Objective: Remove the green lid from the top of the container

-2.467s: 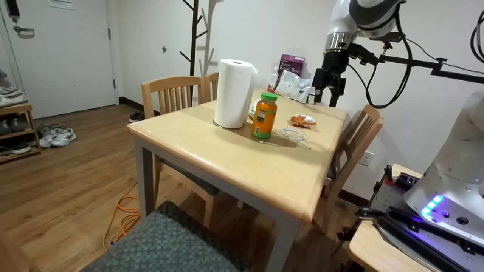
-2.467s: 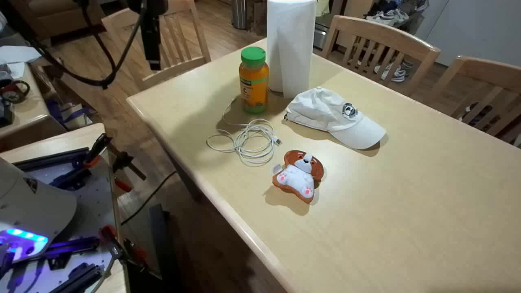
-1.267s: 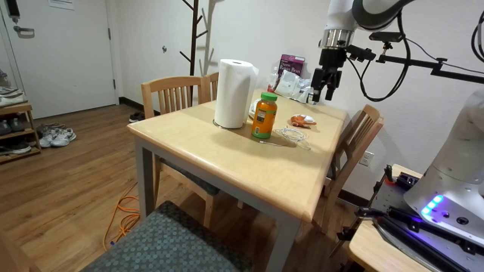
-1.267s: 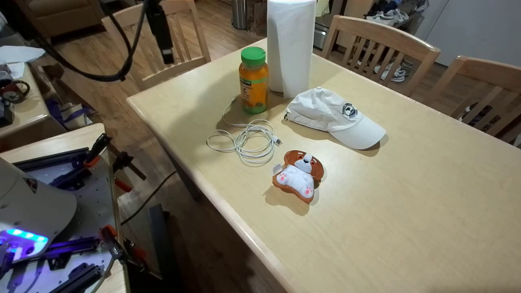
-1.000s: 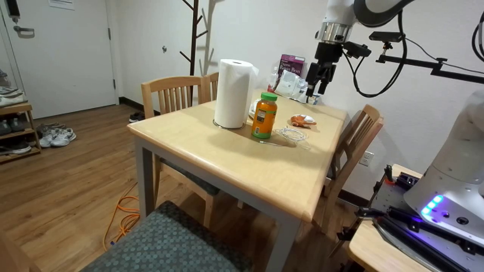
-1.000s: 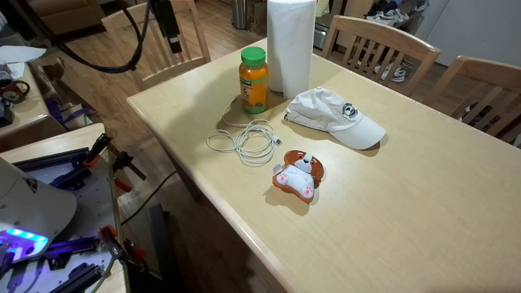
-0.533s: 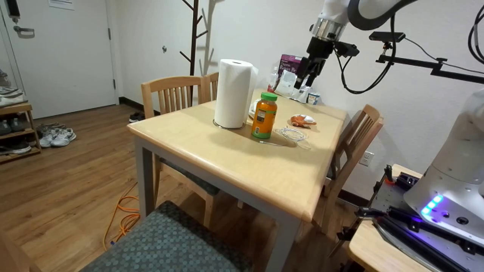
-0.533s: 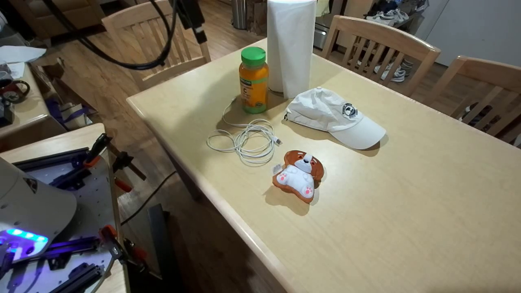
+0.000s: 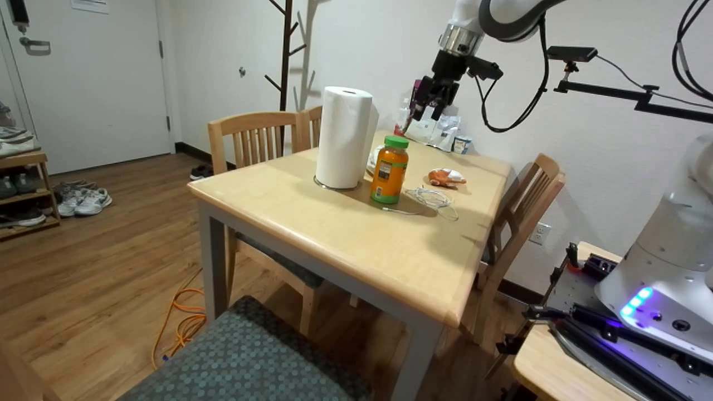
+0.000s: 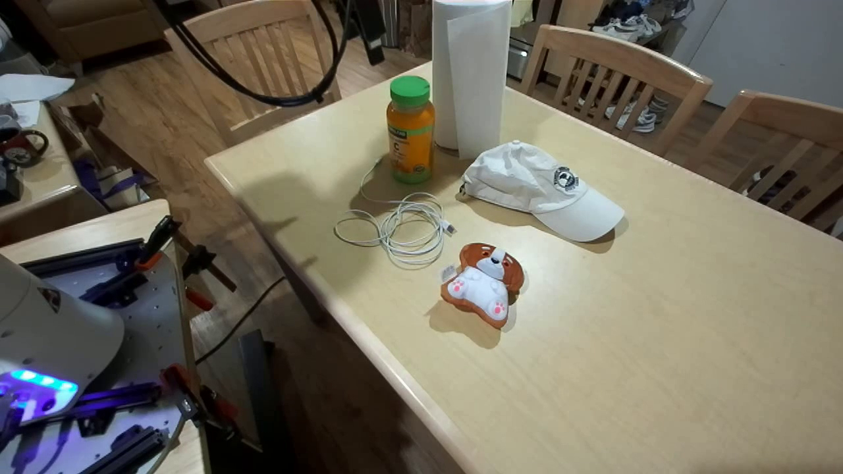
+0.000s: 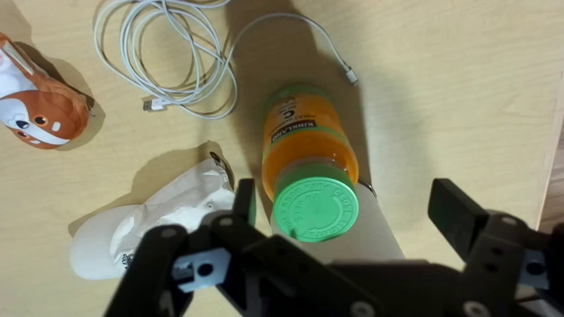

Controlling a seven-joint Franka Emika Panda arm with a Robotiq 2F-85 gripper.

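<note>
Container [image 10: 411, 146] upright, long axis vertical; green lid [image 11: 315, 210] seated on top, flat face up. In an exterior view it stands just right of the white paper roll [image 9: 342, 136]. My tool [image 9: 426, 116] hangs higher and to the right there, fingers spread wide, apart from the lid. Counter [image 9: 312, 223] pale wood; cable [image 9: 430, 197] right of the container. Plank floor [image 9: 111, 267], door [image 9: 100, 83] far left.

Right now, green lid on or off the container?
On. The green lid sits atop the orange container in both exterior views and the wrist view. How tight it is, I cannot tell.
</note>
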